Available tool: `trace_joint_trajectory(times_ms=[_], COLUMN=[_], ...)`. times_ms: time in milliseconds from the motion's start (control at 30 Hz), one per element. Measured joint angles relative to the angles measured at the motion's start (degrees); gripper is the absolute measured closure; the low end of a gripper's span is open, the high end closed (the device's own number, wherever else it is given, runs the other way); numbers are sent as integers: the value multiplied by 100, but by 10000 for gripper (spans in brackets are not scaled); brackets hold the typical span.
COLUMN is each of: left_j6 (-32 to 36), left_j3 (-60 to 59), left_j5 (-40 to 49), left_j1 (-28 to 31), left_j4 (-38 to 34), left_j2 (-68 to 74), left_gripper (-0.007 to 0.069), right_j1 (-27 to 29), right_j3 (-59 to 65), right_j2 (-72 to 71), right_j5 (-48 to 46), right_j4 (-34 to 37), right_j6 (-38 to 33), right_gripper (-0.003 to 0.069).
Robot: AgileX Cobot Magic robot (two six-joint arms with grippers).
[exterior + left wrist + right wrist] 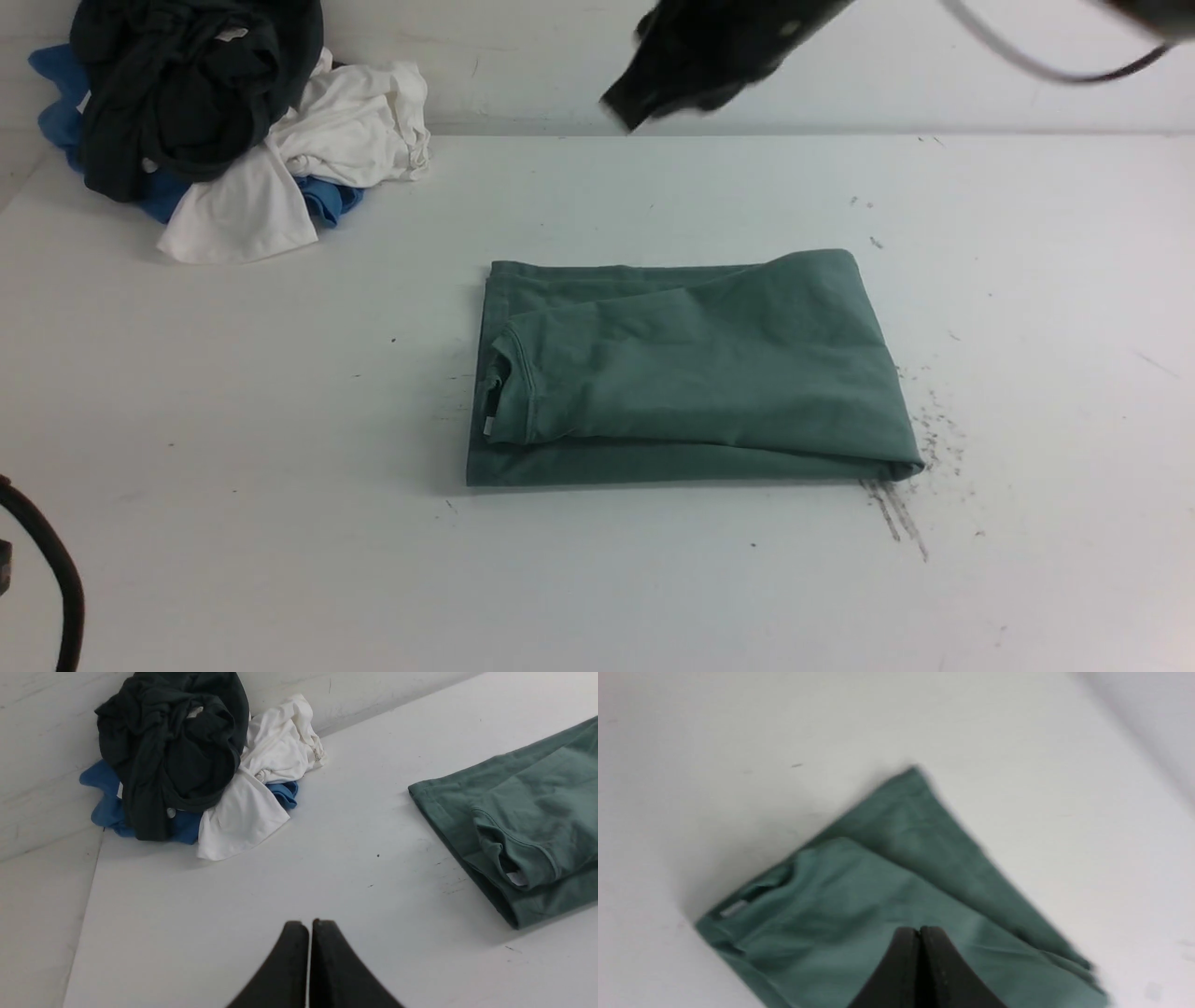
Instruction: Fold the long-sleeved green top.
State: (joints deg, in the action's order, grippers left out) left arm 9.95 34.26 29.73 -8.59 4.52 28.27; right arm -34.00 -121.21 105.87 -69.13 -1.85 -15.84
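Observation:
The green long-sleeved top (691, 373) lies folded into a flat rectangle in the middle of the white table, collar and white neck label (487, 426) at its left end. My right gripper (627, 105) hangs blurred high above the table's far side. In the right wrist view it (919, 930) is shut and holds nothing, and the top (887, 891) lies below it. My left gripper (309, 924) is shut and empty over bare table, to the left of the top (528, 812). In the front view only a black cable of that arm shows.
A heap of other clothes sits in the table's far left corner against the wall: a black garment (187, 84) on top, a white one (345, 121) and a blue one (56, 103) beneath. Dark scuff marks (901, 518) mark the table by the top's near right corner.

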Motion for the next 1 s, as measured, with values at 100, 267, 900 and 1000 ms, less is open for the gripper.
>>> trace_joint_trajectory(times_ms=[100, 267, 900, 1000], left_j6=[0, 0, -7, -7], left_j3=[0, 0, 0, 0], left_j5=[0, 0, 17, -6], left_j1=[0, 0, 0, 0], left_j4=[17, 17, 31, 8], left_j2=[0, 0, 18, 8], left_gripper=[631, 631, 631, 631], right_j1=[39, 41, 41, 49], right_j3=[365, 1930, 12109, 12251], right_j2=[-1328, -2827, -10430, -10558], right_j5=[-212, 45, 7867, 8369], right_j4=[-780, -673, -211, -174], right_j6=[743, 1035, 1103, 1008], right_gripper=[670, 670, 671, 671])
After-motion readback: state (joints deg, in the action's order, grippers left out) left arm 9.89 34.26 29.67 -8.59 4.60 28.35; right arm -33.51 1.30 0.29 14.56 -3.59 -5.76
